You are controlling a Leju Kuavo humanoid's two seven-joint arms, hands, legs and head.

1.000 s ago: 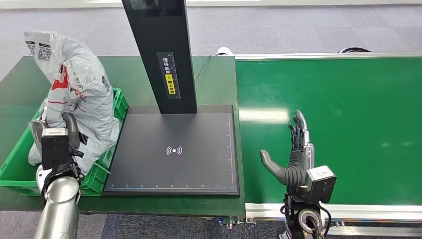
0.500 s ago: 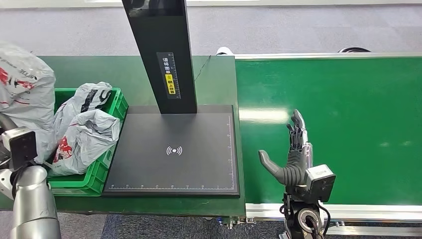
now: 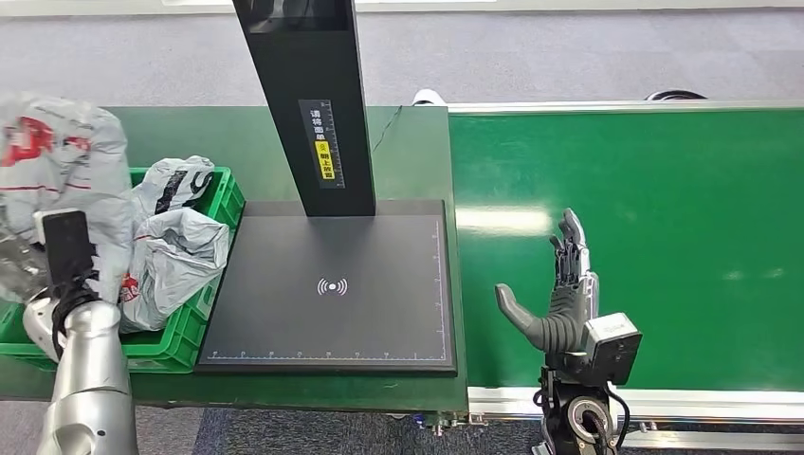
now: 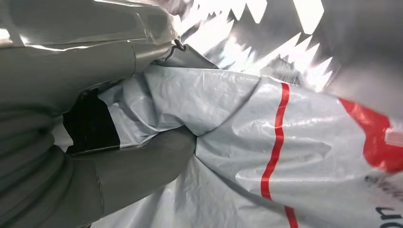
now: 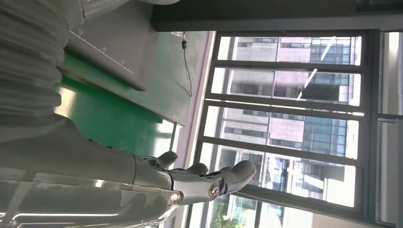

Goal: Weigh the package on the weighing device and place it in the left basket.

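The left robot hand (image 4: 71, 156) grips a grey plastic package (image 3: 57, 161) with red markings, its thick thumb pressed into the crinkled film as the left wrist view shows; in the head view the hand itself is hidden behind its wrist camera and the bag, which is held up above the left end of the green basket (image 3: 223, 199) at the bench's left side. The package bulges out above and to the left of the silver forearm, partly beyond the basket's outer edge. Inside the basket lie two other grey bags (image 3: 175, 251), one with black printing near the far rim and one crumpled against the wall next to the scale. Just right of the basket, touching or nearly touching it, sits the flat black weighing device (image 3: 332, 284) with a white wireless symbol at its centre and ruler marks along its edges; a black post (image 3: 308, 95) with a yellow label rises from its far side. The dark green bench (image 3: 408, 152) carries both basket and scale. To the right runs a bright green conveyor belt (image 3: 664, 237) with pale metal rails. The right robot hand (image 3: 559, 303) stands upright over the belt's near left corner, empty, fingers straight and thumb spread out toward the scale.
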